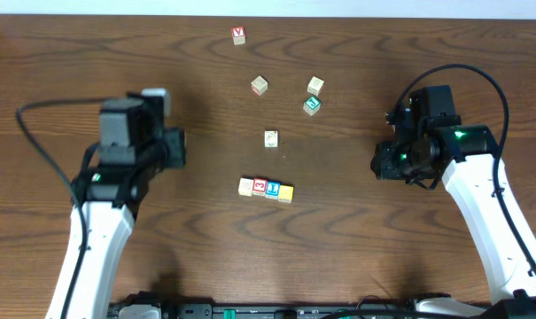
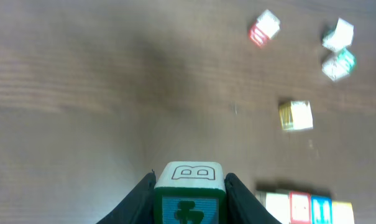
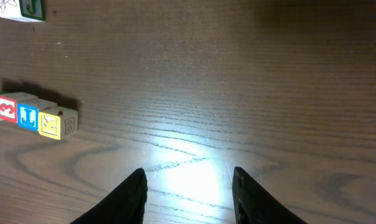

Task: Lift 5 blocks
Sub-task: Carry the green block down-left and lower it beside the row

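A green-faced block [image 2: 189, 199] is pinched in the left jaws, left of the row of four blocks [image 1: 266, 189] on the surface [image 1: 197, 239]; adding it as the fifth seems in hand. The right jaws are spread, empty. Flush alignment against the row's cream end is needed next.

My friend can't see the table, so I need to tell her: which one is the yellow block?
In the middle of the brown table, four blocks sit side by side in a short row. The yellow block is at the end of that row nearest the right arm, beside the blue one. It is the only one in the row with a yellow top.
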You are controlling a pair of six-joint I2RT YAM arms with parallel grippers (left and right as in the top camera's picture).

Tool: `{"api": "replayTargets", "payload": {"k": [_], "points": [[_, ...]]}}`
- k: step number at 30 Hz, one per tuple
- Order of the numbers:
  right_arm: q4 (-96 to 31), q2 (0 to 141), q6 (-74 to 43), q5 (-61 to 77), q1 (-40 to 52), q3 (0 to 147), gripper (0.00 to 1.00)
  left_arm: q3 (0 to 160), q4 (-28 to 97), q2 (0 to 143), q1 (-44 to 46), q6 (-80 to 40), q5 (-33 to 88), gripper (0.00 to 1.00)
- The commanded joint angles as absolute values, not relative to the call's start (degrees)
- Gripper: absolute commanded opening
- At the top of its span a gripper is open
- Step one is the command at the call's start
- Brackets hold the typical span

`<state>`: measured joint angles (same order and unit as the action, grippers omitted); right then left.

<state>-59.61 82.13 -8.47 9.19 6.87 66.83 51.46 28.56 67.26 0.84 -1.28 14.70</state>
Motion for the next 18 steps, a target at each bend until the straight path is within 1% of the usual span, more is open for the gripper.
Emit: {"api": "replayTargets", "payload": {"k": [1, 5, 10, 14, 18], "points": [[-59.64, 82.41, -8.08, 9.08, 6.48, 66.63, 0.41, 43.24, 28.64, 64.84, 0.43, 1.26, 23.53, 0.07], [-59.64, 82.41, -8.1, 9.23, 6.48, 66.61, 0.4, 35.0, 24.34, 63.57, 1.1, 0.01, 23.33, 0.08], [-59.64, 82.41, -8.12, 9.58, 6.59, 66.61, 0.4, 32.08, 21.39, 63.66, 1.1, -2.17, 22.98, 0.07], [-59.57, 82.41, -9.45, 9.82, 7.42, 66.61, 0.4, 32.08, 20.43, 63.68, 1.69, -8.91, 15.55, 0.07], [-58.92, 82.41, -10.31, 10.66, 9.08, 66.52, 0.39, 32.08, 19.53, 64.05, 5.72, -13.76, 9.5, 0.07]]}}
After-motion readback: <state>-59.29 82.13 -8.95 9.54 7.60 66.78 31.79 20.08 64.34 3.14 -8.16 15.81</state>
